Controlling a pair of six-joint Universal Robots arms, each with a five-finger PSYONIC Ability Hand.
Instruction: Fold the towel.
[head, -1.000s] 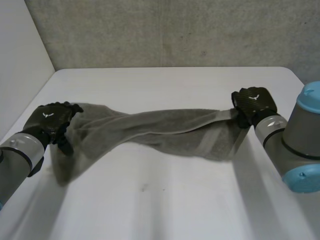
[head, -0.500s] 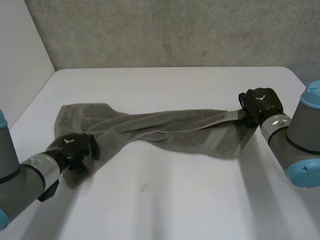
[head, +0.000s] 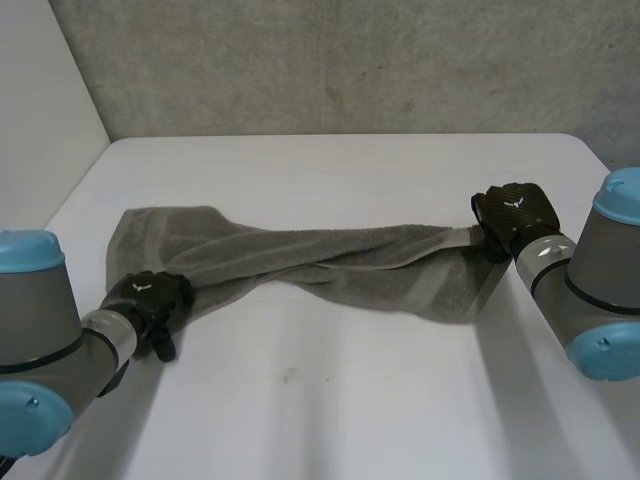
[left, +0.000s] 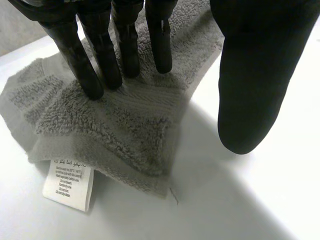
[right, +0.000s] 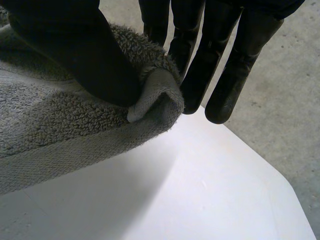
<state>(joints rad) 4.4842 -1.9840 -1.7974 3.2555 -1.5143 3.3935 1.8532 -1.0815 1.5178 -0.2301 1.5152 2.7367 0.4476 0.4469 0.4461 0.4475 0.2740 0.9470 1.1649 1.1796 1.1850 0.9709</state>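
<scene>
Head cam: high up, behind and between arms, looking down across white table (head: 330, 420) toward grey back wall (head: 350, 60). Mid-range, whole towel (head: 330, 255) fits.

Left wrist cam: super close, looks along left hand (left: 127, 45) onto towel corner with label (left: 68, 182).

Right wrist cam: same closeness, looks along right hand (right: 215, 55), past table corner.

Overlap: head view covers both towel ends that wrist cams see.

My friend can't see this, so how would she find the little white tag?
Find the white table, then the grey towel stretched across it. Near the fingertips of the left hand, a small tag pokes out under the towel's corner: the only white, printed bit against grey cloth.
</scene>
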